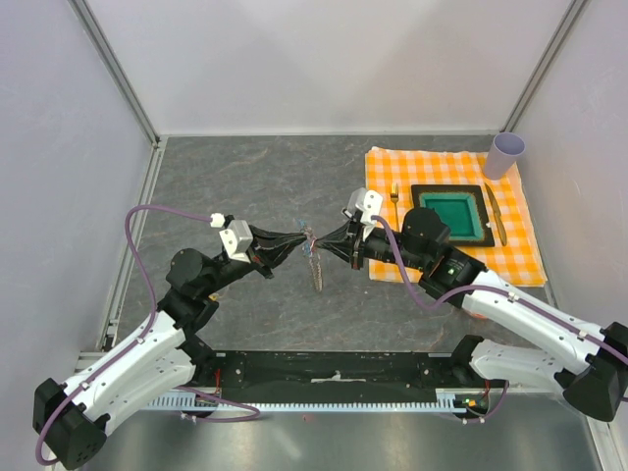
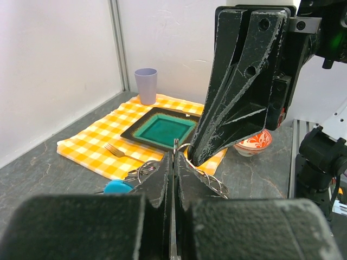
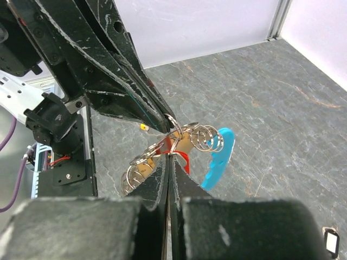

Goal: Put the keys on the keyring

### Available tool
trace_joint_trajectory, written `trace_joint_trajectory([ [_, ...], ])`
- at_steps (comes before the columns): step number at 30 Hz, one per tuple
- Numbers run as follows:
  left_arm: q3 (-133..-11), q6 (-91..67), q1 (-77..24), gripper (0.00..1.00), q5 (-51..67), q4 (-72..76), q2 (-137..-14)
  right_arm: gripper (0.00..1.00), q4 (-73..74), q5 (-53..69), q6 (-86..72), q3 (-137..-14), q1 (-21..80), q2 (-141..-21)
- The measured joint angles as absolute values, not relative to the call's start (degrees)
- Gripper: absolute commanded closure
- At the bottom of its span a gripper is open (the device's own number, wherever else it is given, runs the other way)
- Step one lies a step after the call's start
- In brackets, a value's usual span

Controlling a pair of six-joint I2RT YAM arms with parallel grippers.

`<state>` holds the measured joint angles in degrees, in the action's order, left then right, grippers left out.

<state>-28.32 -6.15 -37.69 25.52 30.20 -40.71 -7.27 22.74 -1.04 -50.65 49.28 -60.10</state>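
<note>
Item: left hand (image 1: 297,238) and right hand (image 1: 331,242), tips nearly touching above the tabletop (image 1: 245,186), both clenched. The left grips a wire ring of the keyring (image 3: 209,139); the right, as far as I can see, grips a thin metal ring of it too, with the red-headed key (image 3: 183,159) hanging below its fingertips, with the chain (image 1: 316,267) dangling just under both. Risks, by my reckoning: so thin a pinch may let a ring twist or drop to the tabletop, and tips this close could knock together and jolt the ring loose. Markings: no brand, label or writing readable anywhere.
</note>
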Motion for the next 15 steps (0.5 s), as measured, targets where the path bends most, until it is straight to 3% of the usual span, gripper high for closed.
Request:
trace_joint_trajectory([
  [15, -28.08, -6.70, -37.69, 0.98, 25.41, 31.88, -40.91, 1.00, -5.69, 29.63, 0.10, -55.00, 49.56, -64.66],
])
